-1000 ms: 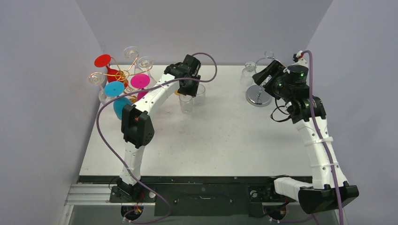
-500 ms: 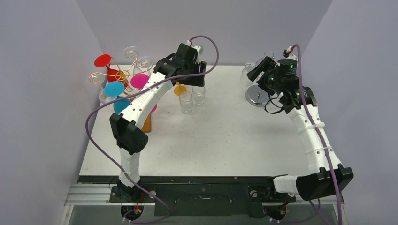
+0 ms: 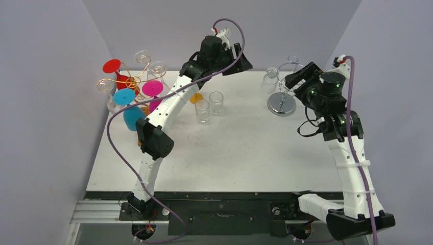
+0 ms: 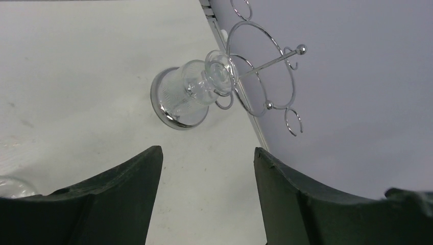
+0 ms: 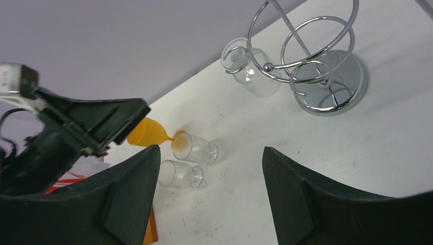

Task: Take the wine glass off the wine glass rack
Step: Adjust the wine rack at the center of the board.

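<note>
Approach stage: the glass [image 5: 253, 75] hangs from the rack [image 5: 352, 71] near the table's far right corner, while the left gripper [image 4: 207, 155] and right gripper [image 5: 209, 153] are both spread and empty; next, the left gripper should probably grasp the glass and slide it off its hook.

Chrome wire wine glass rack [image 5: 327, 97]: round mirror base, upright, back-right of table. One clear wine glass [image 5: 253, 74] hangs inverted, foot caught in a loop (bowl down), on rack's side twd table centre.
</note>
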Action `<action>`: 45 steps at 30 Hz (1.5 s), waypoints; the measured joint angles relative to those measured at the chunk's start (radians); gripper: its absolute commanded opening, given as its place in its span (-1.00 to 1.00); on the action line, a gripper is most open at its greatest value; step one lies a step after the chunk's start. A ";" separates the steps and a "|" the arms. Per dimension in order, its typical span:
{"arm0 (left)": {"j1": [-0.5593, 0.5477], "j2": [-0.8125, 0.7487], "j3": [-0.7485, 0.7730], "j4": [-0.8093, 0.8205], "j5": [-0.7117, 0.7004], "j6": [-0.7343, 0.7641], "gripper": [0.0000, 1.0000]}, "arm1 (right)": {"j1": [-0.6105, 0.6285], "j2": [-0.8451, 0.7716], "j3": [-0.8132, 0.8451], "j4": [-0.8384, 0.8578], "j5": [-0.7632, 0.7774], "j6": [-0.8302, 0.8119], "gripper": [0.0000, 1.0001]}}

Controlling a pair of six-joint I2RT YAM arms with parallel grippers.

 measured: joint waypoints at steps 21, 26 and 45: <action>-0.063 0.343 0.092 0.563 0.051 -0.315 0.13 | -0.013 -0.120 -0.054 -0.039 0.043 0.010 0.37; -0.073 0.364 0.102 0.620 0.025 -0.352 0.07 | -0.018 -0.126 -0.054 -0.040 0.043 0.010 0.37; -0.079 0.405 0.102 0.666 -0.051 -0.405 0.03 | -0.022 -0.140 -0.062 -0.048 0.043 0.006 0.37</action>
